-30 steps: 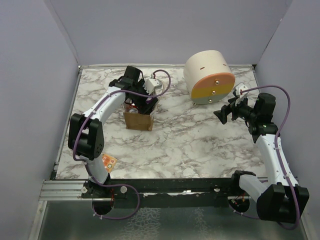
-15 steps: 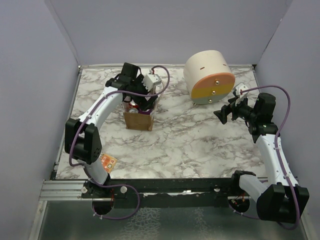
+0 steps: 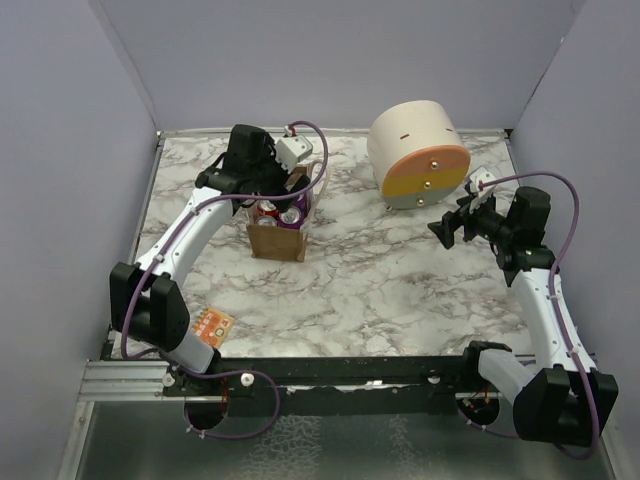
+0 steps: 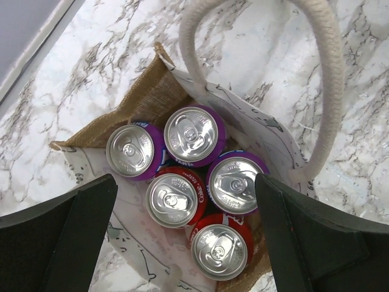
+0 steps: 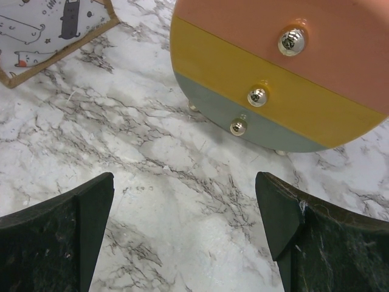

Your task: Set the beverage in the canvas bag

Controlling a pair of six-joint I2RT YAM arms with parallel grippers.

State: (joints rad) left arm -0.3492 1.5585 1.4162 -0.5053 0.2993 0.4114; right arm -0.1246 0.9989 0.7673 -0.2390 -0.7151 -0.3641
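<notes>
Marble-patterned tabletop [image 3: 380, 290]: the canvas bag [image 3: 277, 242] stands upright left of centre, five beverage cans [image 4: 195, 134] — three purple, two red — packed inside. Left gripper [image 4: 184, 188] hangs directly over them, jaws spread and empty; right gripper [image 5: 184, 182], likewise spread and empty, faces a striped round drawer unit [image 3: 420, 155].

Tan-brown bag [image 4: 152, 97], cream handles [image 4: 329, 73]. Three purple cans [image 4: 193, 134], two red cans [image 4: 173, 199], silver tops. White surface [image 3: 380, 280] veined grey-brown. Cream drum [image 3: 408, 128], face [image 5: 273, 79] banded salmon, yellow, grey-green.
</notes>
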